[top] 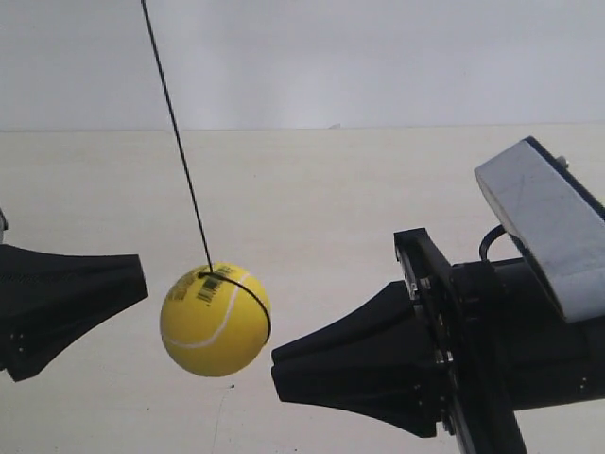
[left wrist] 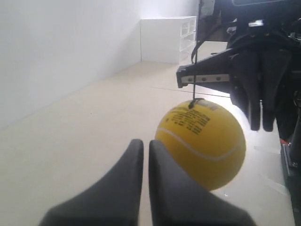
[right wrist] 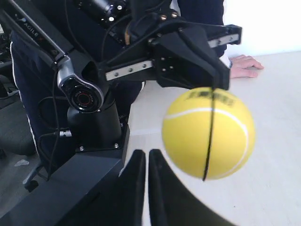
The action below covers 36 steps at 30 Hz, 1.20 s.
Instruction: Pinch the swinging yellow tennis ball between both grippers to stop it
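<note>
Yellow tennis ball (top: pixel 216 320) status: it hangs on a thin black string (top: pixel 180 142) above the table (top: pixel 359 189), between the two gripper heads, and neither holds it. The string slants off vertical and the ball is smeared in the right wrist view. I judge the yellow tennis ball to be in mid-swing.

Arm assignment: the string wraps down the side of the ball facing the arm at the exterior view's right, and the right wrist view shows that wrap face-on. I take that arm as the right gripper (top: pixel 276 369) and the arm at the exterior view's left as the left gripper (top: pixel 142 276).

Jaws: on each gripper the jaws stand together, with only a thin slit between them, clamped on nothing. Each head presents one blunt nose to the ball.

Governing relation:
1. The ball lies ahead of both noses, but they do not share one line through it.
2. The left nose is level with the ball's upper half. The right nose is level with the ball's lower part.
3. In both wrist views the ball sits to one side of the slit, not dead ahead.
4. The right nose appears just beside the ball's outline, while the left shows a clear gap. The right is the nearer. I cannot tell whether it touches.
5. A ball has no long axis, so only its centre matters.

Next move, in my judgement: bring both noses onto one line through the ball's centre, then close from opposite sides together. An off-centre push would likely deflect the ball.
</note>
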Available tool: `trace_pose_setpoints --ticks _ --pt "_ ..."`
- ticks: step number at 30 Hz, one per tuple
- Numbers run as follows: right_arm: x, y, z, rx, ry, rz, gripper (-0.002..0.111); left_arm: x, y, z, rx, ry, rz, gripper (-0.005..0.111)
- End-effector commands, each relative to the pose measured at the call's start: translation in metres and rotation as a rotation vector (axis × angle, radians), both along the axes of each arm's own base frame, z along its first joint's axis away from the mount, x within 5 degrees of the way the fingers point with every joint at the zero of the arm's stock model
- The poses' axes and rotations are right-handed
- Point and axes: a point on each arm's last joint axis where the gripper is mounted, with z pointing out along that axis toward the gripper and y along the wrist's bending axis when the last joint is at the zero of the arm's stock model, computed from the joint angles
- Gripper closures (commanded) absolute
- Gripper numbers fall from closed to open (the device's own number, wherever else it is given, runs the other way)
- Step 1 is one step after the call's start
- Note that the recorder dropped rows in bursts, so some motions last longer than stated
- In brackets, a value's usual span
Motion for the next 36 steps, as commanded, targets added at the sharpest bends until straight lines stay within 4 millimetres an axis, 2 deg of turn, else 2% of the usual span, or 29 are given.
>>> trace_pose_setpoints --ticks 1,6,13,19,36 --pt "0.001 0.0 0.001 0.008 -0.014 -0.005 0.108 -0.014 0.0 0.0 0.001 -0.033 -0.016 0.102" --pt "0.002 0.001 0.001 0.008 -0.013 -0.016 0.108 -0.02 -0.002 -0.006 0.045 0.021 -0.074 0.102" --pt "0.01 0.003 -0.002 0.014 0.027 -0.072 0.108 -0.018 -0.002 -0.007 0.037 0.038 -0.072 0.102" --pt "0.013 0.003 -0.001 0.043 0.013 -0.089 0.108 -0.021 -0.008 -0.006 0.028 0.003 -0.111 0.102" --pt "0.013 0.003 -0.001 0.051 0.003 -0.089 0.108 -0.019 -0.008 -0.003 0.002 -0.014 -0.085 0.102"
